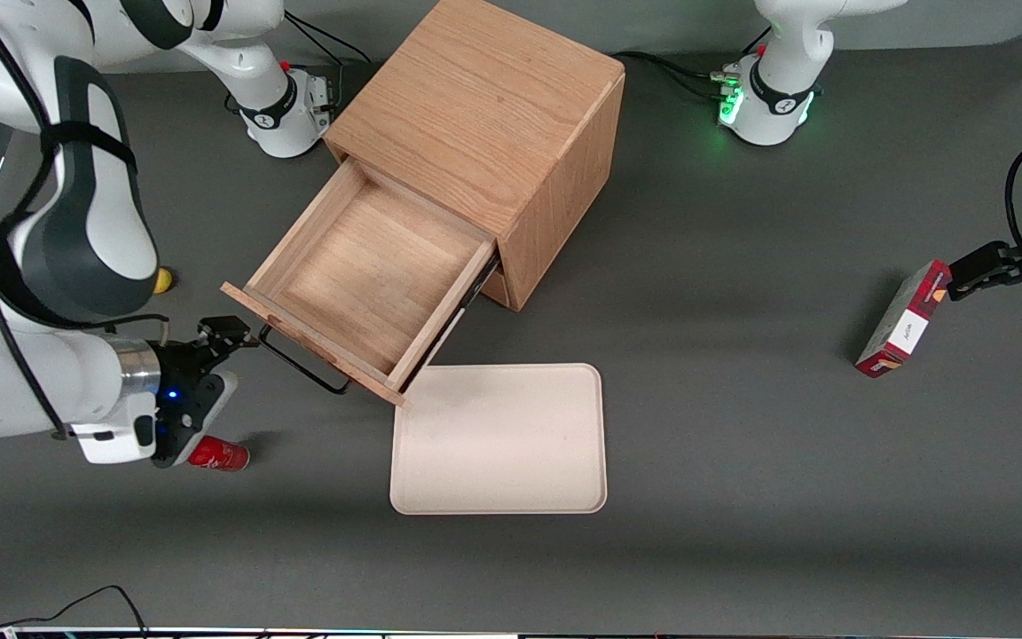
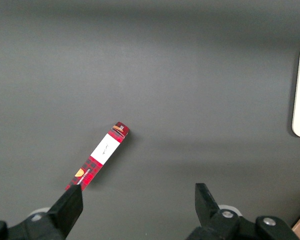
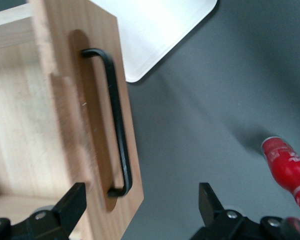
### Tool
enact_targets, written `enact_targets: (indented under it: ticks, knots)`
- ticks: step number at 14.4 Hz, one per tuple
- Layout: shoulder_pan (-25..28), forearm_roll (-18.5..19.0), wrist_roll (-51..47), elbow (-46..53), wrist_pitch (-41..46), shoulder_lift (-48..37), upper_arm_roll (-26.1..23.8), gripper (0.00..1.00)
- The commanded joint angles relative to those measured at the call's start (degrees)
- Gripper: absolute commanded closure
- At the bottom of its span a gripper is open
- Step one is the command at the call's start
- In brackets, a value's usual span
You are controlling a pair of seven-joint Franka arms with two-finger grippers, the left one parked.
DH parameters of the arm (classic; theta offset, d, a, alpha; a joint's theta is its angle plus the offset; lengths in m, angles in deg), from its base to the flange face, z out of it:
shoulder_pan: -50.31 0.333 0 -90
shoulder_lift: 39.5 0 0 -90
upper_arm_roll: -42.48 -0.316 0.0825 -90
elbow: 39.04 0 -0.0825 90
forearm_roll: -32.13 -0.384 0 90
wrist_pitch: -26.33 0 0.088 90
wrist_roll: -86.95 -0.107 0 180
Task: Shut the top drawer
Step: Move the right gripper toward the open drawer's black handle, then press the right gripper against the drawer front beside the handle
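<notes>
Front view: upper light oak drawer (image 1: 367,277) of the wooden cabinet (image 1: 484,115) pulled fully out, its bare interior exposed, its front panel facing roughly 7 o'clock. Thin black wire handle (image 1: 298,362) on that front panel, unheld. Right arm's black two-finger gripper (image 1: 231,333) just beside the handle's end, toward the working arm's end of the table. Wrist view: fingers spread wide, nothing between them, drawer front (image 3: 97,125) and handle (image 3: 115,120) lying ahead of the gap, no contact visible. Judged step: approach finished or nearly so, push not yet begun. Next move calls for contact on the flat drawer front and a straight push toward 1 o'clock, along the drawer's slide line, to avoid jamming. Nearby: pale rectangular tray (image 1: 499,439) close under the drawer's corner; small red bottle (image 1: 218,454) on the table beside the gripper.
</notes>
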Motion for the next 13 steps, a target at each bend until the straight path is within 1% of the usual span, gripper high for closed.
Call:
enact_targets:
  ticks: [1, 5, 13]
  knots:
    - [0.43, -1.09, -4.06, -4.25, -3.69, -0.11, -0.26, 0.0]
    - [0.17, -2.49, -7.5, -6.89, -5.45, 0.33, -1.4, 0.0]
    - [-0.27, -3.55, -7.68, -12.96, -9.85, -0.89, -1.4, 0.0]
